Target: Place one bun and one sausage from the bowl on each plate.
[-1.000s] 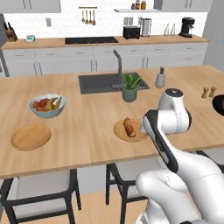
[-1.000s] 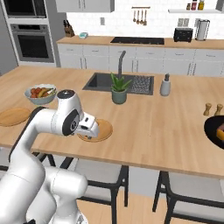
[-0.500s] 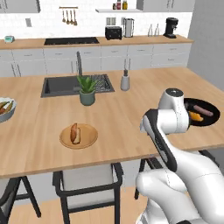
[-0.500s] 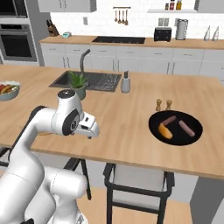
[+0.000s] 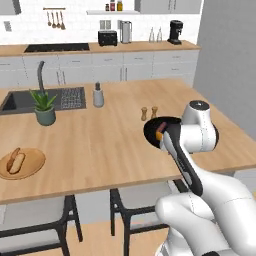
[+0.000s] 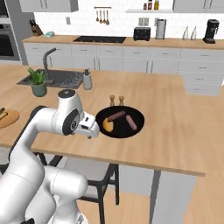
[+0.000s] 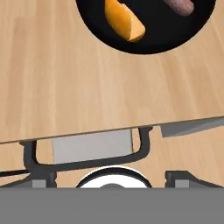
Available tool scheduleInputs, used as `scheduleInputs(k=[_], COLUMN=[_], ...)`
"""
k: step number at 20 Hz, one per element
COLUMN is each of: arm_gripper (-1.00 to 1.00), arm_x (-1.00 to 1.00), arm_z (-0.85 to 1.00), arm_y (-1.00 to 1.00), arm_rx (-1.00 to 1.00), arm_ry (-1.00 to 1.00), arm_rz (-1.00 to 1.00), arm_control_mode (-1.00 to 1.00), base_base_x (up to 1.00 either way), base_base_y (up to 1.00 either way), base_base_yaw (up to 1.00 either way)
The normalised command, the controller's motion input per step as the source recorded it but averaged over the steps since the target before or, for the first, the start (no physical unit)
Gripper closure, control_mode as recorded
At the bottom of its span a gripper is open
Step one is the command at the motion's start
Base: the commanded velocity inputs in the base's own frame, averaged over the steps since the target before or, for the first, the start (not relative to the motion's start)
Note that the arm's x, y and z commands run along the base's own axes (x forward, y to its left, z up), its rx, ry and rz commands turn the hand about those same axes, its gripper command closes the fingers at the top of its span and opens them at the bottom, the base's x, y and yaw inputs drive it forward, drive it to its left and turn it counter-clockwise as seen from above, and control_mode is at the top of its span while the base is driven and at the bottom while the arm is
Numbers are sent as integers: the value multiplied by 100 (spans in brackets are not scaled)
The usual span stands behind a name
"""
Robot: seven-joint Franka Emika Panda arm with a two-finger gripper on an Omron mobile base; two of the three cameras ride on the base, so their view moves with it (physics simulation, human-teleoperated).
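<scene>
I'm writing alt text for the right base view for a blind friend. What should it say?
A white robot arm holds its tool open just left of a black bowl on a wooden kitchen island. The bowl holds one orange bun and two sausages. Behind it stand two small shakers, with a potted plant and sink farther left.

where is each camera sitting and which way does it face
Left base view: behind the arm on its left, looking forward and down across the counter; the white arm rises lower right, partly covering the black bowl.
Right base view: behind on its right; the arm rises lower left, beside the bowl.
Hand view: on the hand, looking down past the counter edge at the bowl and bun.
All three share the bowl; both base views share the potted plant.
</scene>
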Motion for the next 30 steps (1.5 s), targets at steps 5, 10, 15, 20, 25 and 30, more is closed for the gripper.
scheduleInputs(k=[5, 10, 15, 20, 25, 30], arm_gripper=[-100, -100, -100, -100, -100, -100], arm_x=[0, 0, 0, 0, 0, 0], arm_z=[0, 0, 0, 0, 0, 0], arm_y=[0, 0, 0, 0, 0, 0], arm_rx=[0, 0, 0, 0, 0, 0], arm_ry=[0, 0, 0, 0, 0, 0], arm_rz=[0, 0, 0, 0, 0, 0], arm_control_mode=[100, 100, 100, 100, 100, 100], base_base_x=[10, 48, 94, 100, 37, 39], base_base_y=[-95, -47, -5, -17, -81, 4], base_base_yaw=[-6, 11, 26, 23, 24, 20])
